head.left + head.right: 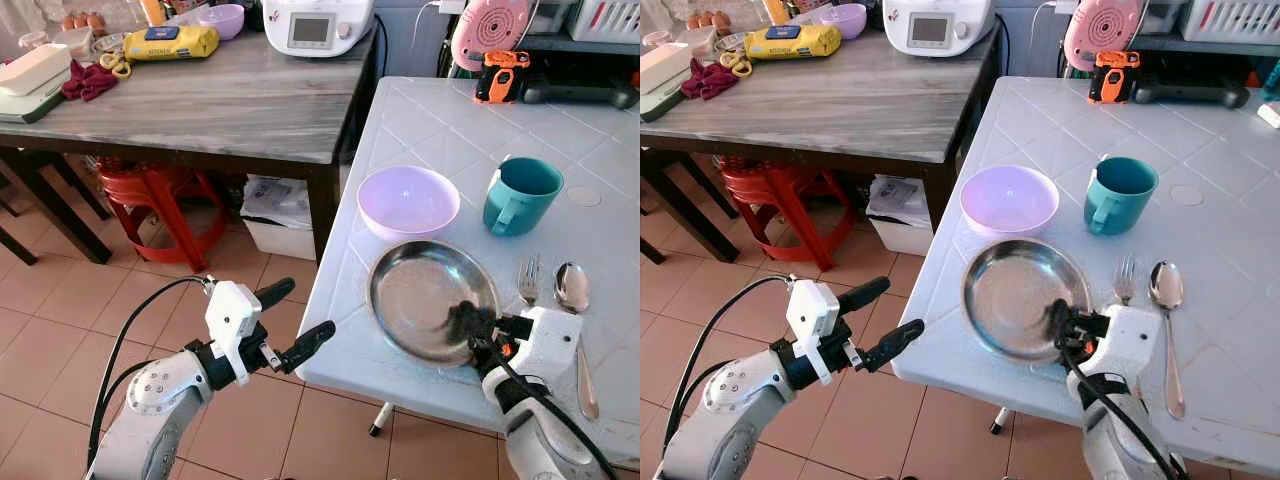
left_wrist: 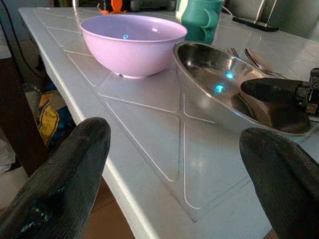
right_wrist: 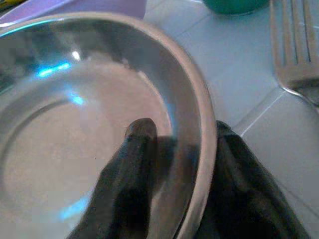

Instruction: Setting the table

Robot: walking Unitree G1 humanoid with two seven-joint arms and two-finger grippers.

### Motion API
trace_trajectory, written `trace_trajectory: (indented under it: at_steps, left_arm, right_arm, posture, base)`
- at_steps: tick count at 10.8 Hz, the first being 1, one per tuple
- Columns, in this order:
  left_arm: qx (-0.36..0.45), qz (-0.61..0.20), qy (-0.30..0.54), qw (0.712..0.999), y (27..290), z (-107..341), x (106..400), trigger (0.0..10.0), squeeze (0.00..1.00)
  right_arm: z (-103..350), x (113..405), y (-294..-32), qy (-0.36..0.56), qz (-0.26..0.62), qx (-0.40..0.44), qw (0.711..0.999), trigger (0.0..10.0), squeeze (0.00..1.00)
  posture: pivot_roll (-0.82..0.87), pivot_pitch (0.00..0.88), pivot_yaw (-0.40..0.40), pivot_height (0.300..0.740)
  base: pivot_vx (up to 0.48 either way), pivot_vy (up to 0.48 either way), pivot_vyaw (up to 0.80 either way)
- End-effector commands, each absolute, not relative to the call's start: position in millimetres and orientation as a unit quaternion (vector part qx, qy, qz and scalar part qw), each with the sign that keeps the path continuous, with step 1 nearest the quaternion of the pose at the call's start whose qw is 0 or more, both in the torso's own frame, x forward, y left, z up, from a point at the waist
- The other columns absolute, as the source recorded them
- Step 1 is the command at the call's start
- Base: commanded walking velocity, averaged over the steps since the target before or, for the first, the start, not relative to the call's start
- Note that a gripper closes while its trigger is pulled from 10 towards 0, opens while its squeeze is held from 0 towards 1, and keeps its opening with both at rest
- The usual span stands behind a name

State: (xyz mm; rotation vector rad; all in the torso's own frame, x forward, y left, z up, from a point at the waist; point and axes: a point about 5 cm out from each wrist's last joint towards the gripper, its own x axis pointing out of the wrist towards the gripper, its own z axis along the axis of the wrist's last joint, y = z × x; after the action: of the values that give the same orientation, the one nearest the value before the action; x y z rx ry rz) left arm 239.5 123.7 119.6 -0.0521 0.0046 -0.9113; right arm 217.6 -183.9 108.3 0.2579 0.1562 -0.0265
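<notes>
A white tiled tabletop (image 1: 430, 130) holds a steel plate (image 1: 425, 290) near its front edge. The right gripper (image 1: 468, 322) pinches the plate's near rim, one black finger inside the dish and one outside. Behind the plate sits a lilac bowl (image 1: 407, 200), with a teal mug (image 1: 520, 195) beside it. A fork (image 1: 529, 280) and spoon (image 1: 572, 288) lie just right of the plate. The left gripper (image 1: 298, 320) hovers off the table's left edge over the tiled floor (image 1: 60, 300), fingers spread wide and holding nothing.

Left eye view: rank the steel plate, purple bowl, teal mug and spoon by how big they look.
1. Steel plate, held at its near rim by the right gripper.
2. Purple bowl.
3. Teal mug.
4. Spoon: long but thin, and nearer the camera, so unsure.
</notes>
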Motion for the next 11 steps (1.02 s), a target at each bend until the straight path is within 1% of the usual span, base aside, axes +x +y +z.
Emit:
trace_trajectory:
  at_steps: [1, 7, 9, 11]
  left_arm:
    - [-0.015, -0.440, 0.003, 0.898, 127, 120, 240, 10.0, 0.00]
    - [-0.015, -0.439, 0.009, 0.898, 131, 114, 240, 10.0, 0.00]
    - [-0.013, -0.437, 0.007, 0.899, 133, 113, 241, 10.0, 0.00]
    - [-0.009, -0.419, 0.001, 0.908, 136, 115, 245, 10.0, 0.00]
  right_arm:
    - [98, 214, -179, 0.114, -0.004, 0.150, 0.982, 0.0, 0.00]
    - [95, 215, -179, 0.130, -0.005, 0.171, 0.977, 0.0, 0.00]
    - [102, 222, -175, 0.118, 0.000, 0.189, 0.975, 0.0, 0.00]
    - [111, 229, -170, 0.099, 0.011, 0.208, 0.973, 0.0, 0.00]
  posture:
    - [-0.10, 0.125, 0.088, 0.740]
    - [-0.10, 0.121, 0.089, 0.740]
    - [-0.09, 0.118, 0.091, 0.740]
    - [-0.09, 0.111, 0.094, 0.740]
  base:
    - [0.000, 0.000, 0.00]
    - [0.000, 0.000, 0.00]
    - [0.000, 0.000, 0.00]
    - [0.000, 0.000, 0.00]
